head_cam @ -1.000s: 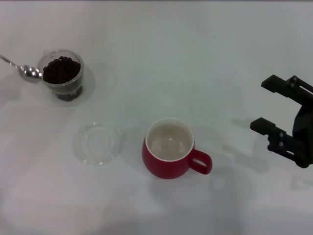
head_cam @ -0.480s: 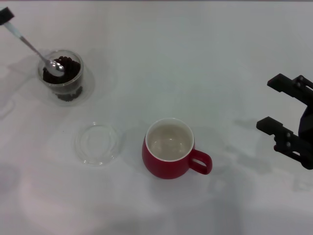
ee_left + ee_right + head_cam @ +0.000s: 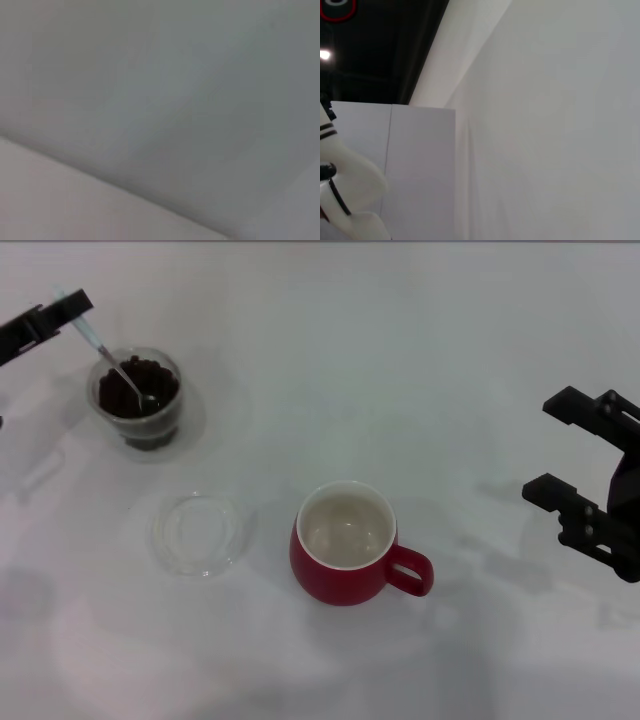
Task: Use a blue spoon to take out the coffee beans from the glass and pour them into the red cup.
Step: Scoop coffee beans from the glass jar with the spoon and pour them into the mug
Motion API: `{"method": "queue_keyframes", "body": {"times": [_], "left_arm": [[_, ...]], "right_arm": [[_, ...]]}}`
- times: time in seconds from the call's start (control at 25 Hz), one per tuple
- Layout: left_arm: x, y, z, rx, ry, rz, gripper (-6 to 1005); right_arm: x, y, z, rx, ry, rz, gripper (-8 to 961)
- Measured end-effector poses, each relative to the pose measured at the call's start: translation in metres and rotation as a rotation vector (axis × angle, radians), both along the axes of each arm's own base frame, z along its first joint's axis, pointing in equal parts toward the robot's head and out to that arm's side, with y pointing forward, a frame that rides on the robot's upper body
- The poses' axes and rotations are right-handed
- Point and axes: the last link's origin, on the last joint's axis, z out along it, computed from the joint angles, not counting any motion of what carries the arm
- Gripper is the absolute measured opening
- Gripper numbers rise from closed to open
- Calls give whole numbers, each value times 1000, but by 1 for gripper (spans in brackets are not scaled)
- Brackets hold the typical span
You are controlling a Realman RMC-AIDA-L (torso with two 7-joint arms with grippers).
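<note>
The glass (image 3: 138, 412) stands at the far left of the table with coffee beans (image 3: 156, 381) in it. The blue spoon (image 3: 110, 360) leans steeply into it, its pale handle up and to the left, its metal bowl down among the beans. My left gripper (image 3: 72, 309) is at the top left edge, shut on the spoon's handle end. The red cup (image 3: 345, 570) stands in the middle, its cream inside bare and its handle pointing right. My right gripper (image 3: 562, 455) hangs open at the right edge, holding nothing. Neither wrist view shows any of these things.
A flat clear round dish (image 3: 200, 532) lies on the white table (image 3: 400, 360) between the glass and the red cup, left of the cup. The right wrist view shows only a wall, a dark ceiling and a white part of a robot.
The left gripper came further into view and swung the spoon steeper, driving its bowl from the glass's left rim down into the beans. The glass shifted a little to the right. The right arm barely moved.
</note>
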Motion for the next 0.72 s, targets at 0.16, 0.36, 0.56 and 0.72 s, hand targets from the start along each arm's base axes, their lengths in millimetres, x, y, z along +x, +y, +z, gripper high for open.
{"method": "queue_keyframes", "body": {"times": [0.16, 0.36, 0.56, 0.72], "left_arm": [[-3, -3, -5, -17, -33, 44, 129], [-9, -8, -4, -30, -98, 114, 130], [-16, -13, -2, -37, -159, 178, 130], [-19, -16, 1, -34, -206, 208, 129]], "right_arm": [[-2, 2, 0, -1, 12, 6, 710], [-2, 3, 0, 1, 11, 6, 709], [-3, 6, 0, 1, 6, 8, 710], [-3, 9, -1, -1, 2, -1, 709]]}}
